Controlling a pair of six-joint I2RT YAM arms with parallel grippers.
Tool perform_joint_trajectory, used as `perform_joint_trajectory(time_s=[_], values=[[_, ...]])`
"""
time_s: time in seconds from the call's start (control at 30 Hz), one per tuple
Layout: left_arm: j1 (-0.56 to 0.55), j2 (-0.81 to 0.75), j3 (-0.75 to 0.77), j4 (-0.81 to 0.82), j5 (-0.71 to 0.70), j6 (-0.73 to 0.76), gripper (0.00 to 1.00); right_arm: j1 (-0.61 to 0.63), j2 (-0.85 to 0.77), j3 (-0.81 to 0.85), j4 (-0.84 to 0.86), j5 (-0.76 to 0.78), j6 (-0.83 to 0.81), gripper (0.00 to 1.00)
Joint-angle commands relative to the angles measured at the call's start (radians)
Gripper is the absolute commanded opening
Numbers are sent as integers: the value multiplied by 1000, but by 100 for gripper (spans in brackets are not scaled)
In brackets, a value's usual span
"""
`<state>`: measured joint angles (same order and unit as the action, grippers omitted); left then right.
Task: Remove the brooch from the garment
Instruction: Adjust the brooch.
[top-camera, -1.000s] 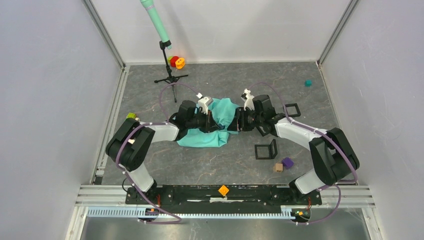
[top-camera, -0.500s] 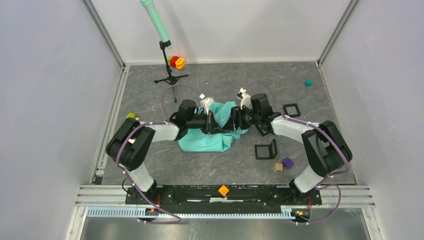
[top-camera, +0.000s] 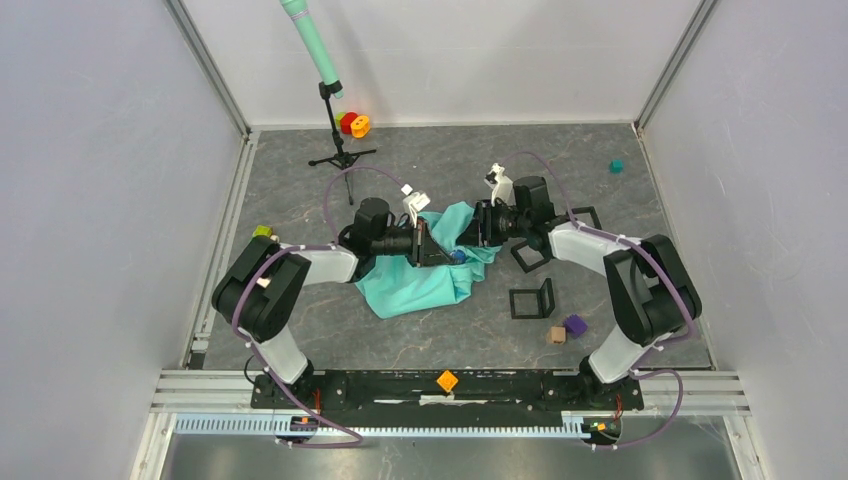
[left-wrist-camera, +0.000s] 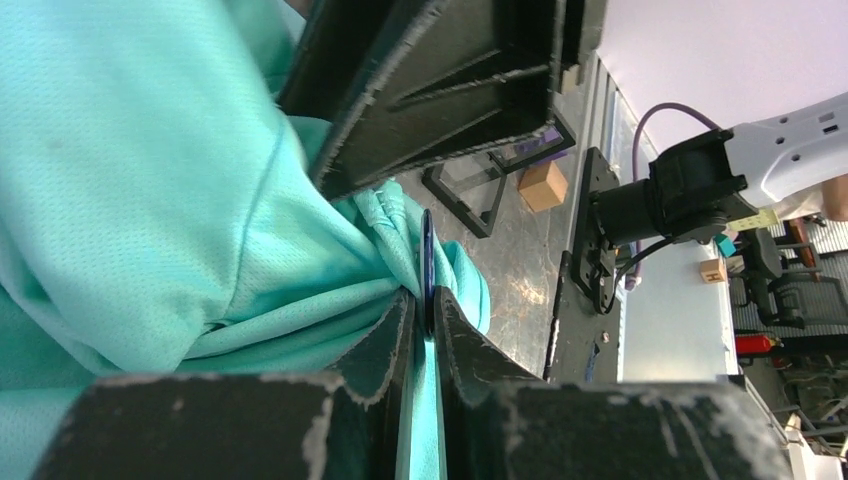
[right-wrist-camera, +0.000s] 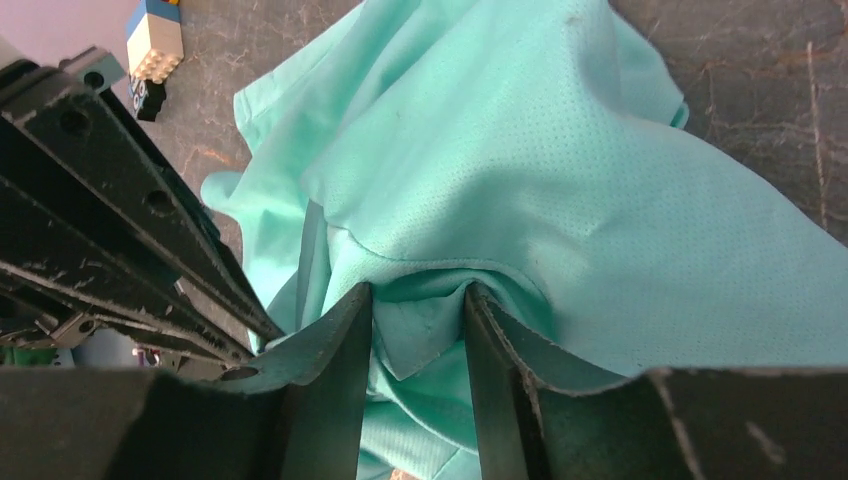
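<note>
My left gripper (left-wrist-camera: 426, 303) is clenched on the brooch (left-wrist-camera: 427, 250). It is a thin dark blue disc, and in the left wrist view I see it from its edge. Its lower rim sits between my two fingertips. A strip of cloth also runs down between them. The cloth of the turquoise T-shirt (top-camera: 415, 288) is gathered into tight folds just beside the disc.

The T-shirt lies crumpled on the grey marbled table (top-camera: 450, 165), in the middle between my two arms. Its far part is raised toward both grippers, and the brooch is there, at the upper right part of the cloth.

My right gripper (right-wrist-camera: 418, 295) faces the left one from the other side. Its fingers (right-wrist-camera: 335, 365) stand apart and a fold of the T-shirt fills the gap between them. I cannot tell if they press this fold or only stand around it.

Near my right arm, a black frame (top-camera: 532, 298) stands on the table, apart from the cloth.
</note>
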<state>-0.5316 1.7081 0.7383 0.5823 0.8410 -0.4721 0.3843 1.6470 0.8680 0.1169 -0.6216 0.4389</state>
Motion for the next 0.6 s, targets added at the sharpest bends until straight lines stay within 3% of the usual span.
perform_joint_trajectory(time_s=[0.0,0.1,0.2,0.33,0.57], values=[[-2,-14,-9,123,61,-73,14,-4,31,63,-12,1,-32,45],[6,14,-3,141,56,-107,13,-5,1,60,-75,35,-78,55],[23,28,-9,155,42,-130,13,-35,-71,35,-139,116,-92,52],[45,50,-11,158,37,-156,14,-82,-232,-59,-66,135,-73,45],[49,74,-15,227,63,-207,14,-71,-294,-121,56,-45,-65,50]])
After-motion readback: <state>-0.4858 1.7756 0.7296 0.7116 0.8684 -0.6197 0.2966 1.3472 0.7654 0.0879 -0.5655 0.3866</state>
